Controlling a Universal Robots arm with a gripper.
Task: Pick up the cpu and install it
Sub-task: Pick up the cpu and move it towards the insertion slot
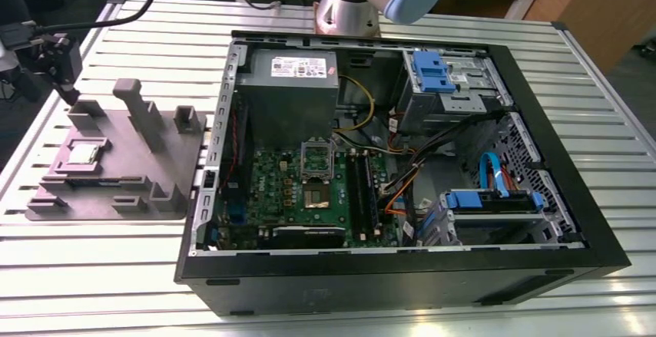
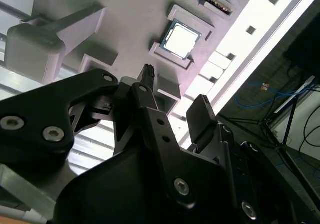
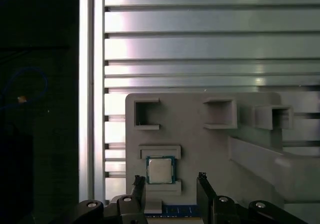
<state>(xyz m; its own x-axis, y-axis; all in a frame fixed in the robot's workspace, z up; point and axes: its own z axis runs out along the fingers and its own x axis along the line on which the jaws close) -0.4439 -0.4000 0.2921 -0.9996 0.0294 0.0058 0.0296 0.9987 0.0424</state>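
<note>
**Tray** (image 1: 123,174): grey, with moulded pockets and an upright post (image 1: 138,114), flat on the slatted table.

**Cpu** (image 3: 160,170): seated in a shallow square pocket of the tray, silver top up, untouched.

**Gripper** (image 3: 171,185): hangs over the tray, fingers spread and empty, with the cpu roughly under the gap.

**Computer case** (image 1: 410,264): lies open beside the tray, motherboard (image 1: 307,191) exposed.

**Risks, as I judge them:**
- A fingertip lands on the pocket wall rather than beside the chip, because the pocket is a close fit.
- An off-centre pinch tips the chip up.
- The gripper body clips the post.
- A chip held skewed could damage the board.
</note>
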